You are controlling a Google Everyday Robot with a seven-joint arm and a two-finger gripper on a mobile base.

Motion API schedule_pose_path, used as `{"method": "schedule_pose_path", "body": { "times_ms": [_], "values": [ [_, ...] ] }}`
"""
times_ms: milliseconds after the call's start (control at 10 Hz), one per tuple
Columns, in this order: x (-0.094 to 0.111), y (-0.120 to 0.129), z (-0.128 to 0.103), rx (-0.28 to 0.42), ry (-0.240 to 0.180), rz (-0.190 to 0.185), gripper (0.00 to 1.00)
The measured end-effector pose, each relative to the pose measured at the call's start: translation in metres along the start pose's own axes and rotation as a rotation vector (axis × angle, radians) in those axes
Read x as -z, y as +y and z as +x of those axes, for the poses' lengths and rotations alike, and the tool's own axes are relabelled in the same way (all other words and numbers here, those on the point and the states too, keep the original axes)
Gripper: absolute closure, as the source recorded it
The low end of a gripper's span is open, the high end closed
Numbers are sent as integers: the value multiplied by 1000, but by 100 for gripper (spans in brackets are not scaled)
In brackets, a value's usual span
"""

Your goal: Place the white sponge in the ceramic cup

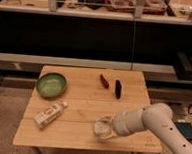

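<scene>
Wooden bench, near-right area: the gripper hovers over the ceramic cup, its white arm reaching in from the right. Jaws blur into the cup; cannot tell whether they are clenched or released. The white sponge cannot be made out apart from cup and gripper. Green bowl far left. White-and-tan bottle lies near left. Red object and dark object far centre-right, side by side, apart.
</scene>
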Motion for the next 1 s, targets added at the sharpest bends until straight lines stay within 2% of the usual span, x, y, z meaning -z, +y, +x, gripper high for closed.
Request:
{"method": "schedule_pose_path", "body": {
  "times_ms": [600,1000],
  "values": [
    [4,14,1,-3,-5,-34,20],
    [21,30,-16,-68,12,-39,20]
  ]
}}
